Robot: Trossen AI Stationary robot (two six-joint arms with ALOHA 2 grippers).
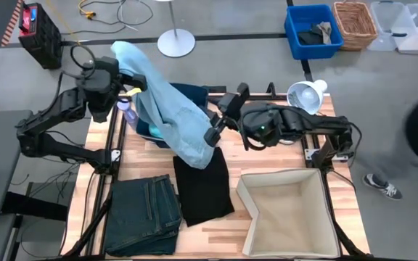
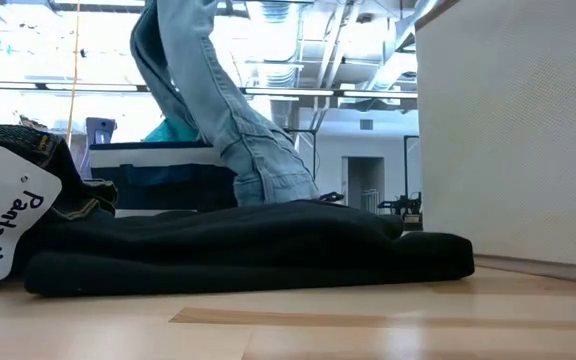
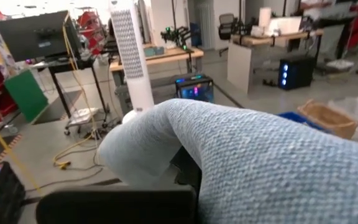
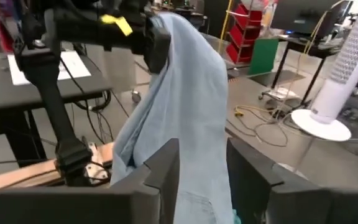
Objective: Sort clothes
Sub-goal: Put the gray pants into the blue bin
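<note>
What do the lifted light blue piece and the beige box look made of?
The light blue denim piece, hanging from the left gripper, looks like soft washed denim: a woven grain shows in the left wrist view. The beige fabric box looks like stiffened woven cloth, matte, with upright walls.

We've got coarse woven denim (image 3: 266, 162), a soft matt black shirt (image 2: 258, 245), pale smooth wood counter (image 2: 288, 320), ribbed fabric box (image 2: 513, 130).

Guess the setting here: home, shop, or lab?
Likely a robotics lab or workshop. The wooden table sits on bare concrete floor with loose cables, storage bins along the wall, and lit computer towers by workbenches behind.
</note>
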